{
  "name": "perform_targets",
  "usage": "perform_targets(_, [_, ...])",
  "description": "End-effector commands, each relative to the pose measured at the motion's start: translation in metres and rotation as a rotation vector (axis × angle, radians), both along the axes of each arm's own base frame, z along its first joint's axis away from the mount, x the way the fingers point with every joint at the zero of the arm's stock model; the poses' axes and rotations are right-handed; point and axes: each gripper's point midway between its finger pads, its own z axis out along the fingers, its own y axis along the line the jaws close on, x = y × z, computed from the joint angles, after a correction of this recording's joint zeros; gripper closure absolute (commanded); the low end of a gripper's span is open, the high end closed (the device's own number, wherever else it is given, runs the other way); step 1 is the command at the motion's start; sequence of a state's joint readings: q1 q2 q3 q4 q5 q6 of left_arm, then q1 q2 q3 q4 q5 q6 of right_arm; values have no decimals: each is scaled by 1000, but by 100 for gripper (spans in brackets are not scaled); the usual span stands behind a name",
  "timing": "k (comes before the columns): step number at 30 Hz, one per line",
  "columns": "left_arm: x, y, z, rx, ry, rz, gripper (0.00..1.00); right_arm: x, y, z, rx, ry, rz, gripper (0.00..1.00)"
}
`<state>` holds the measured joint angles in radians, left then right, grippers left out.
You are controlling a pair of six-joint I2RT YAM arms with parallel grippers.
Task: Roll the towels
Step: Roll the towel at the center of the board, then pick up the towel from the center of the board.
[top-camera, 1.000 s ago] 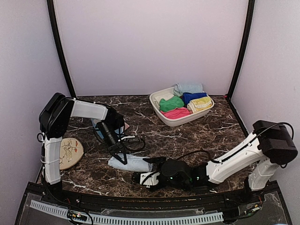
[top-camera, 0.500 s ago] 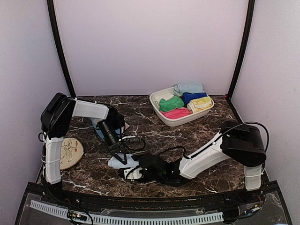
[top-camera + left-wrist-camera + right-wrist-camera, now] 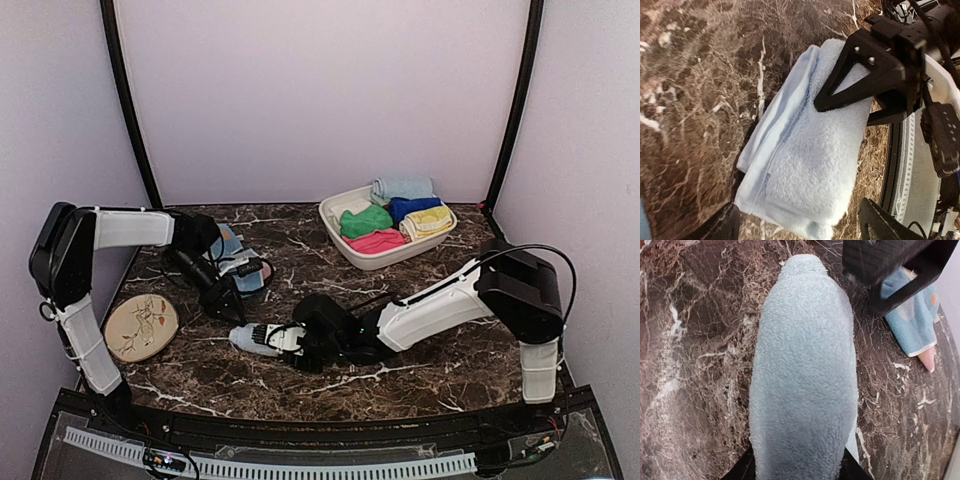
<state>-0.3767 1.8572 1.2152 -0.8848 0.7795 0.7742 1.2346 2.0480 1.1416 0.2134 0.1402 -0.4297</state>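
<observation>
The pale blue towel (image 3: pixel 246 338) lies rolled on the marble table near the front, and fills the right wrist view (image 3: pixel 805 385). My right gripper (image 3: pixel 270 340) is closing on the roll's right part, one finger at each side (image 3: pixel 799 471). My left gripper (image 3: pixel 228 308) stands open just behind and left of the roll, clear of it. In the left wrist view its fingertips (image 3: pixel 879 222) flank the near end of the pale blue towel (image 3: pixel 805 165) without touching. The spotted blue towel (image 3: pixel 243 268) lies loosely folded behind the left gripper, also showing in the right wrist view (image 3: pixel 910 325).
A white basket (image 3: pixel 345 252) at the back right holds green (image 3: pixel 365 220), pink, dark-blue and yellow rolled towels. A round beige plate (image 3: pixel 141 327) lies at the left front. The right arm stretches across the table's front, and a black cable loops near the towels.
My left gripper has opened, let go of the pale blue towel and drawn back to the left. My right gripper has slid left onto the roll and is closing on it.
</observation>
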Motion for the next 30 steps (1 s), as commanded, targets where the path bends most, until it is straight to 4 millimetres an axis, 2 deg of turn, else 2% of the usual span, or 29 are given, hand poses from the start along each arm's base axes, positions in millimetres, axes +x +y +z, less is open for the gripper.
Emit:
perform_targets(1, [3,4,40,-51,-211,-17,17,-34,-40,-65,-170,456,-39,62])
perform_targets(4, [-1,13,43,-27,-305,-35,19,-34,-39,-66,-135,623,-64,69])
perform_targets(9, [-7,21,34,3,-397,-59,19,-31,-40,-73,-79,819,-137,82])
perform_targets(13, [-10,23,29,29,-405,-64,19,-23,-38,-75,-42,948,-216,100])
perform_targets(20, [-6,17,36,9,-407,-37,24,6,-20,-24,167,1114,-247,100])
perform_targets(24, [-4,7,38,45,-543,-88,24,14,-11,-15,189,1194,-268,100])
perform_targets(30, [0,-8,41,101,-786,-203,20,14,-7,-12,208,1255,-278,100])
